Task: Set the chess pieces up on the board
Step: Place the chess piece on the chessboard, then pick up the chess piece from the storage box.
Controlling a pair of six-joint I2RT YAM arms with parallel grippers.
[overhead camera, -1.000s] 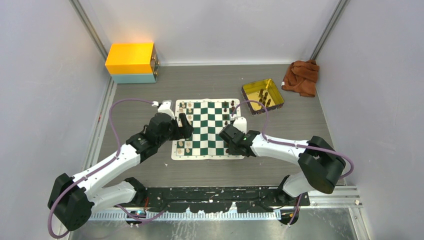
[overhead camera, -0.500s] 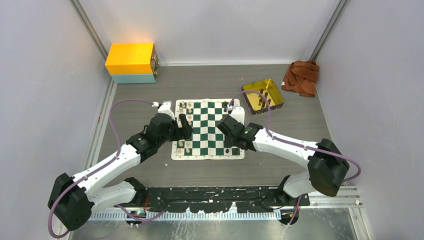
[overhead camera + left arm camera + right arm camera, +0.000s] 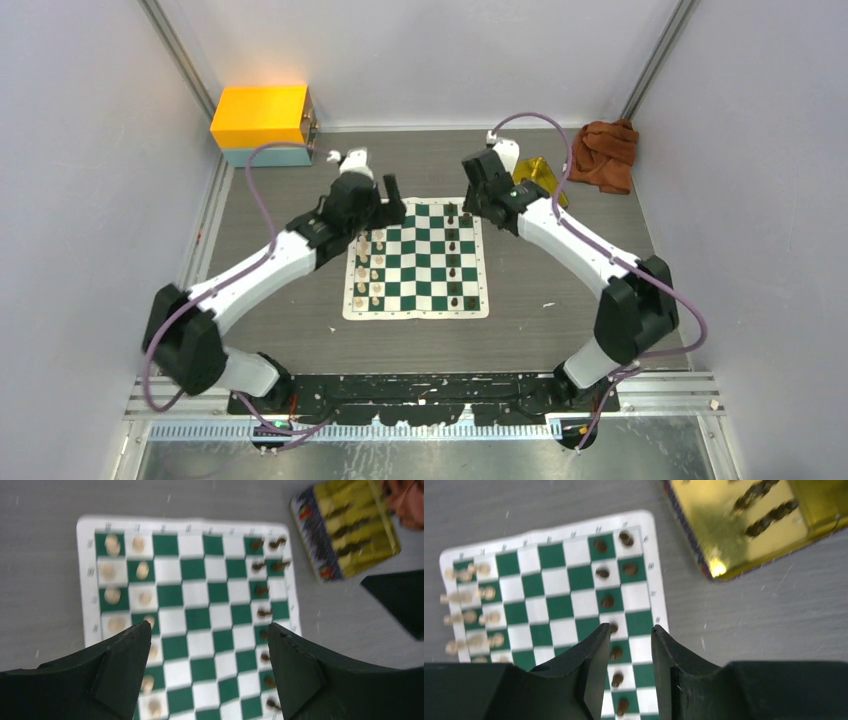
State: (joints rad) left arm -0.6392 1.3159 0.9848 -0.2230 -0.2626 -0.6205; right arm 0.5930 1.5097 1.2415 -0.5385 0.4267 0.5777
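Note:
The green and white board (image 3: pixel 416 258) lies mid-table. Cream pieces (image 3: pixel 368 265) stand in its two left columns and dark pieces (image 3: pixel 455 262) in its two right columns. My left gripper (image 3: pixel 392 205) hangs over the far left corner, wide open and empty; in its wrist view (image 3: pixel 208 626) the board (image 3: pixel 200 595) lies far below with cream pieces (image 3: pixel 142 570) and dark pieces (image 3: pixel 262 590). My right gripper (image 3: pixel 476 203) hangs over the far right corner, slightly open and empty (image 3: pixel 630 627), above the dark pieces (image 3: pixel 607 601).
A gold tray (image 3: pixel 724 525) holding several dark pieces (image 3: pixel 769 512) sits beyond the board's far right corner, mostly hidden behind my right arm in the top view (image 3: pixel 541 171). A yellow box (image 3: pixel 262 125) stands far left and a brown cloth (image 3: pixel 603 152) far right.
Both arms have risen and swung toward the board's far edge. The right gripper left the near right squares for the far right corner. The left went from the left side to the far left corner.

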